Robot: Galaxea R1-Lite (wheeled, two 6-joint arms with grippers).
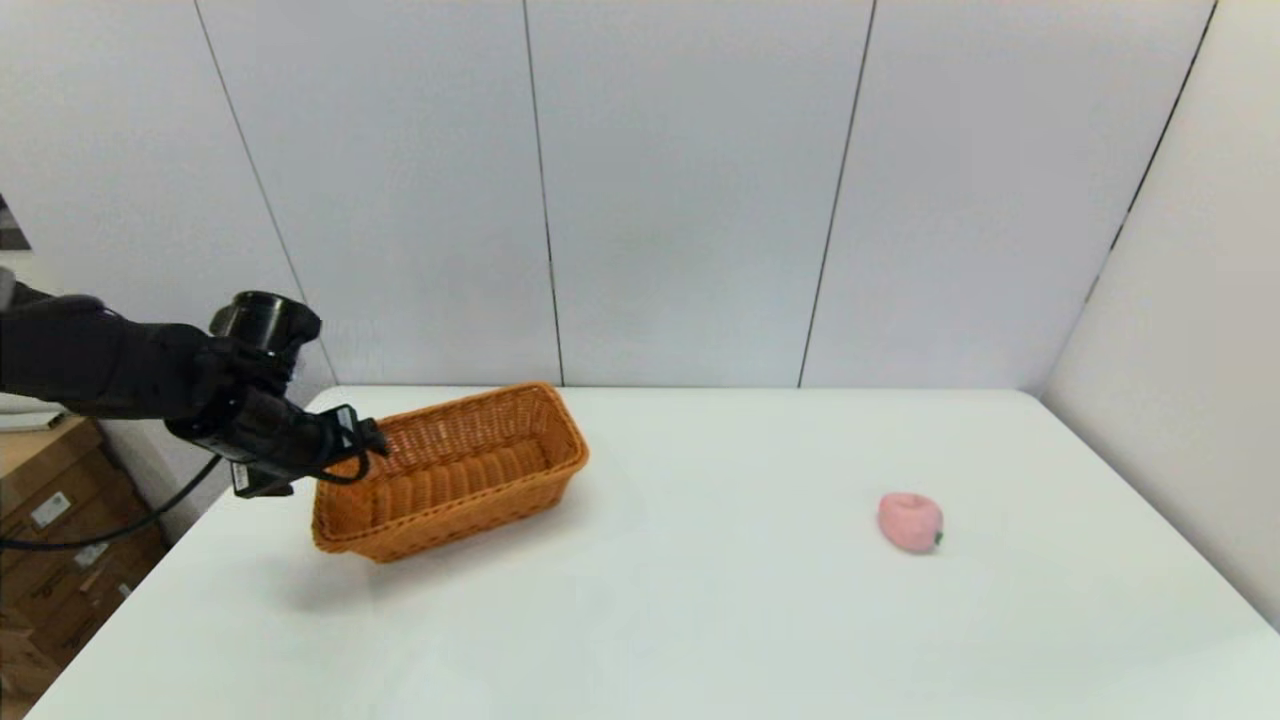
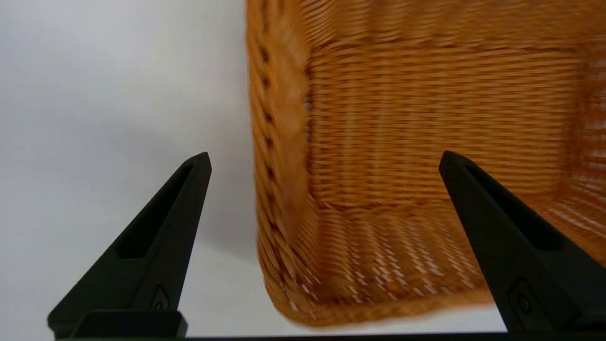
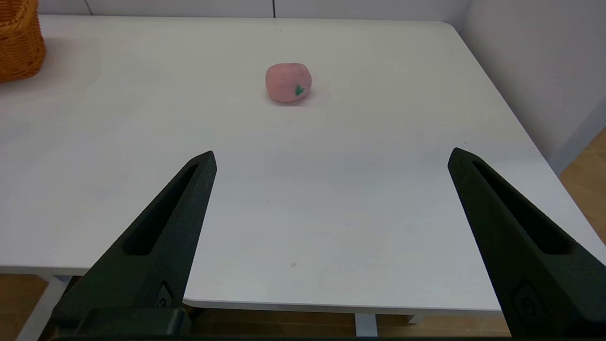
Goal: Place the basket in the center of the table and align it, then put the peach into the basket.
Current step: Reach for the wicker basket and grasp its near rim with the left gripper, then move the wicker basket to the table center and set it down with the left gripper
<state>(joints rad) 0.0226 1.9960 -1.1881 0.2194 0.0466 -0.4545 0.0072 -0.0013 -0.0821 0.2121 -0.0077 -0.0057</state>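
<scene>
Basket [image 1: 455,470], woven wicker, rectangular, is sitting toward nine o'clock on the table [image 1: 700,620], skewed, short end pointing at the left gripper [image 1: 375,440]. Fingers are standing wide apart, straddling one corner of the rim: one outside, one over the interior; contact cannot be told. Likely handling: light, stiff, rough enough not to slip; best taken by pinching the braided rim or end wall. Peach [image 1: 910,521] is lying well apart at three o'clock, untouched; looking small, probably soft. Right gripper [image 3: 331,158] is waiting off the near edge, fingers spread, empty.
</scene>
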